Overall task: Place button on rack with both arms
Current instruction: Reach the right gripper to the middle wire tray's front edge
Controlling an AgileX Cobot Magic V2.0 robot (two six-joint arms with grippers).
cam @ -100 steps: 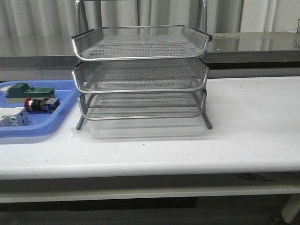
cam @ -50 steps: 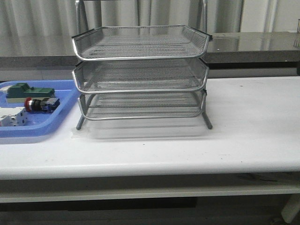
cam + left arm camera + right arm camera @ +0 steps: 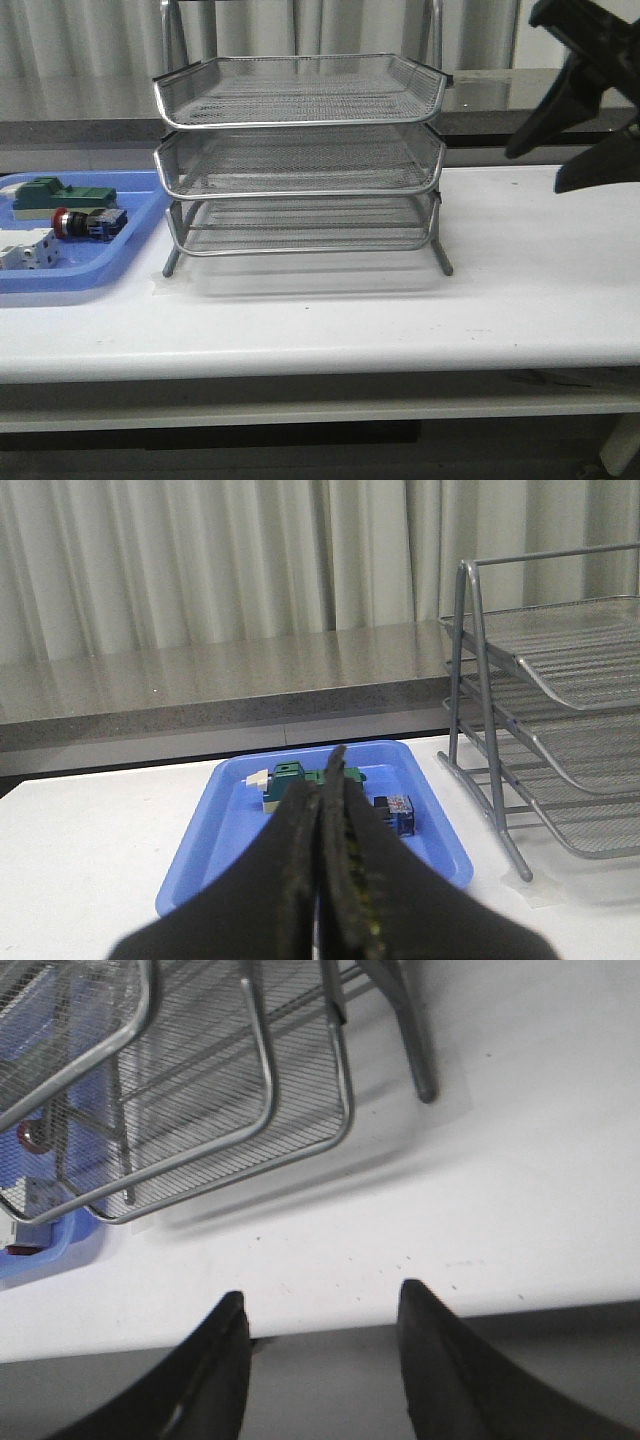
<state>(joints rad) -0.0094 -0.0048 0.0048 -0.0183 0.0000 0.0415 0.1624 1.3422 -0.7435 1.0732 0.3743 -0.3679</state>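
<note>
The button, with its red head and black body, lies in the blue tray at the far left. The silver three-tier wire rack stands mid-table. In the left wrist view my left gripper is shut and empty, above the near end of the tray. It hides most of the button, whose blue rear block shows beside the fingers. My right gripper hangs open and empty, high at the right of the rack. In the right wrist view it is over the table's front edge, with the rack beyond.
A green block and a white terminal block share the blue tray with the button. A grey counter and curtains run behind the white table. The rack's legs stand on the table.
My right arm has come into the front view from the upper right with the gripper open. The rack, tray and button have not moved.
</note>
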